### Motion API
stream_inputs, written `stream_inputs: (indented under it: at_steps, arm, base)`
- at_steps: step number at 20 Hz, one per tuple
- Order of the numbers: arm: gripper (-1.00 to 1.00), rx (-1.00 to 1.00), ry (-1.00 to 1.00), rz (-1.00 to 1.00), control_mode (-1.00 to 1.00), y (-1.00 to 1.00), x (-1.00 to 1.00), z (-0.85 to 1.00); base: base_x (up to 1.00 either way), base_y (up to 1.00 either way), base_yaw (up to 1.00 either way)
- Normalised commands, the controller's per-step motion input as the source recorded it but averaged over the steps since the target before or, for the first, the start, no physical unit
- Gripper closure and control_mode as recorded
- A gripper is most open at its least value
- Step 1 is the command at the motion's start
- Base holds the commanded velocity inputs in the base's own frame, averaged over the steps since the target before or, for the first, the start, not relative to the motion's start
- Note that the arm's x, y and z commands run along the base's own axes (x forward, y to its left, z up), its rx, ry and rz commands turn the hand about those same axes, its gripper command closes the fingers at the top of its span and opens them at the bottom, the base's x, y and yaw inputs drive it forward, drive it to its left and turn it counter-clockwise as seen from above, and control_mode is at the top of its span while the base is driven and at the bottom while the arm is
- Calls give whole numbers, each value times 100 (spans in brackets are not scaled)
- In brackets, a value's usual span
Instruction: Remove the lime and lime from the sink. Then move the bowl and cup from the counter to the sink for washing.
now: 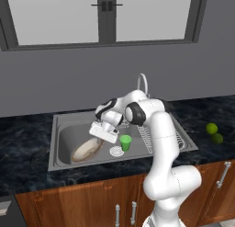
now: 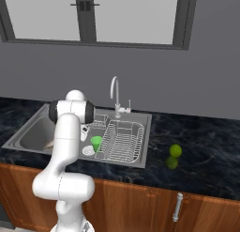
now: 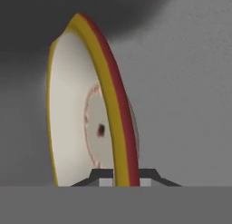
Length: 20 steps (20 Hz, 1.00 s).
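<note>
The bowl (image 1: 86,149), with a tan-yellow rim and a white inside, leans tilted in the left part of the sink (image 1: 62,139). My gripper (image 1: 97,139) reaches down to its upper edge. In the hand view the bowl (image 3: 72,105) stands on edge, and its rim passes between the two tips of my gripper (image 3: 121,180), which is shut on it. The bright green cup (image 1: 125,142) (image 2: 96,143) stands upright in the basin beside the white drain (image 1: 116,151). Both limes (image 1: 211,128) (image 1: 217,138) lie side by side on the black counter (image 1: 206,111) to the right of the sink.
A wire rack (image 2: 123,141) fills the right part of the sink. The curved chrome faucet (image 1: 143,81) rises behind it. My own arm (image 1: 160,143) arches over the basin's right half. In the right base view the limes (image 2: 176,150) sit well away from the basin.
</note>
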Motion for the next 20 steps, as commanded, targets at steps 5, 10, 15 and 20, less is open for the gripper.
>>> stream_inputs:
  at_steps: [5, 10, 15, 20]
  arm:
    - [100, 13, -17, 3, -100, 0, -1, -20]
    - [100, 10, -9, 0, -100, 0, 4, -13]
    - [100, 8, -4, 0, -100, -1, 4, -8]
    - [100, 9, -1, 0, -100, -5, 2, -8]
  base:
    - [0, 0, 0]
    - [0, 0, 0]
    - [0, 0, 0]
    - [0, 0, 0]
